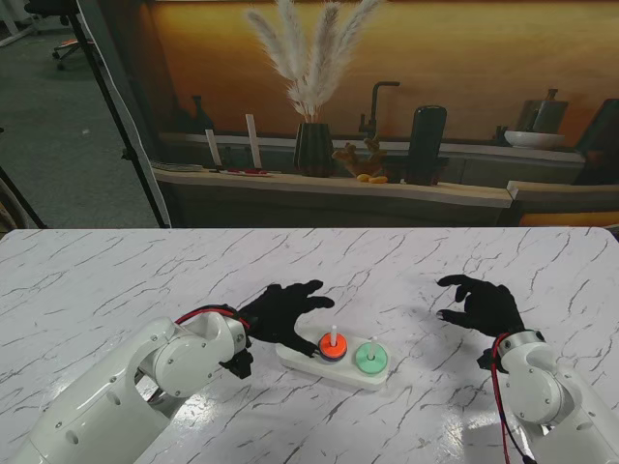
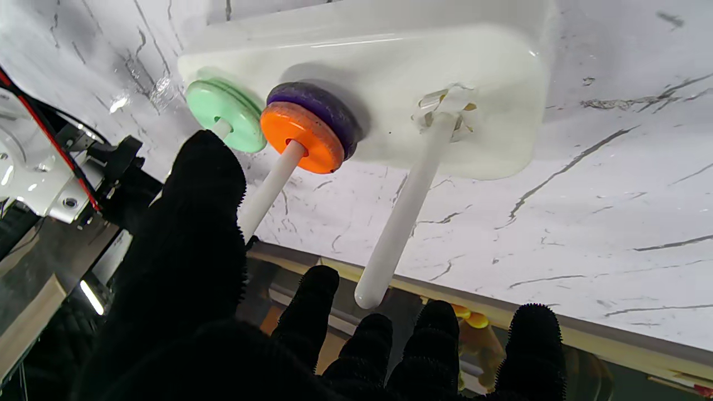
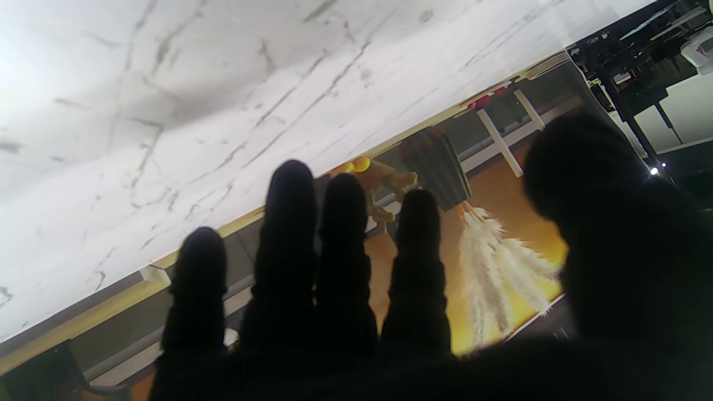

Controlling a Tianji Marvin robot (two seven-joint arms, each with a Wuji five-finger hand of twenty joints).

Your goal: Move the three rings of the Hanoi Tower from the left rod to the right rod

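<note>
A white base with three upright rods sits on a marble table, seen from above. The orange ring is on the base's middle rod, lying flat on top of a purple ring. The green ring lies alone on the rod at the base's right end. The rod at the base's left end is bare, with a scrap of clear tape at its foot.

All three rods stand straight up from the base, so a ring can only come off by rising along its rod.

The left hand, in a black glove, hovers over the base's left end. Its fingers are spread apart and it holds nothing. In the left wrist view, the fingertips sit beyond the tip of the bare rod. The thumb lies just beside the upper part of the middle rod. The orange ring lies to the right of this hand, lower down on its rod.

The right hand, also gloved, hovers well apart from the base on its right side. Its fingers are loosely spread and empty, and its wrist view shows only table and background.

The left hand is clearly the nearer one to the orange ring. That ring is probably next, since it tops the middle stack.
</note>
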